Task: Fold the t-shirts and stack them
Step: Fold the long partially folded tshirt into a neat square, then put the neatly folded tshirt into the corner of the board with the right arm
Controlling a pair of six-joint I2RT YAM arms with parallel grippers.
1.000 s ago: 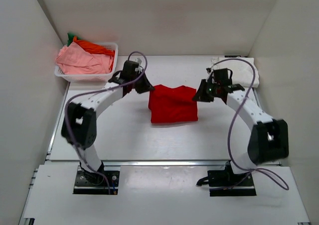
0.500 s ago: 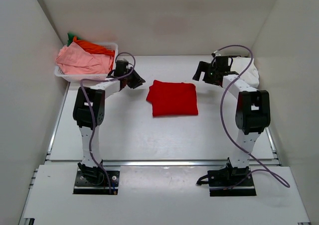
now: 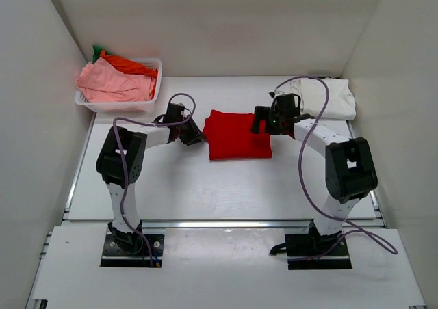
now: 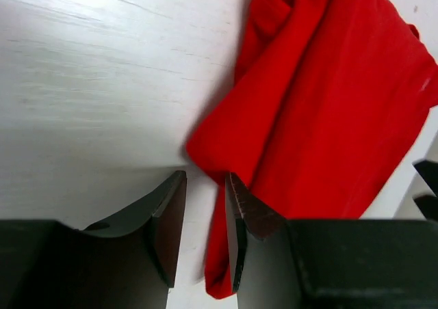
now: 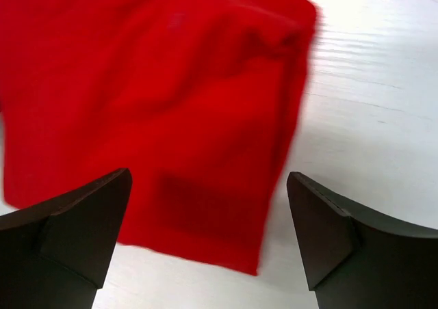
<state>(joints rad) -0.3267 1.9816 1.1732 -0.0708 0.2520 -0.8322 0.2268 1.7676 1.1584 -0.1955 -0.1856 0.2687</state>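
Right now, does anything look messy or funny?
Nothing is spilled or broken. The red tee lies folded mid-table, slightly crooked, and its left edge is bunched up. At the far left, the pink tee and orange tee sit in a rumpled heap in the basket, not folded.

Red t-shirt (image 3: 236, 137), cream t-shirt (image 3: 332, 97), pink t-shirt (image 3: 109, 83), white basket (image 3: 116, 106), white table (image 3: 171, 179)

A white table (image 3: 171, 179) is seen, its surface faintly grained. A red tee (image 3: 236, 137), folded into a rough rectangle, is laid flat near the middle. A cream tee (image 3: 328, 97), folded, is set at the far right corner. A white lattice basket (image 3: 113, 105) is placed at the far left corner, well apart from both.
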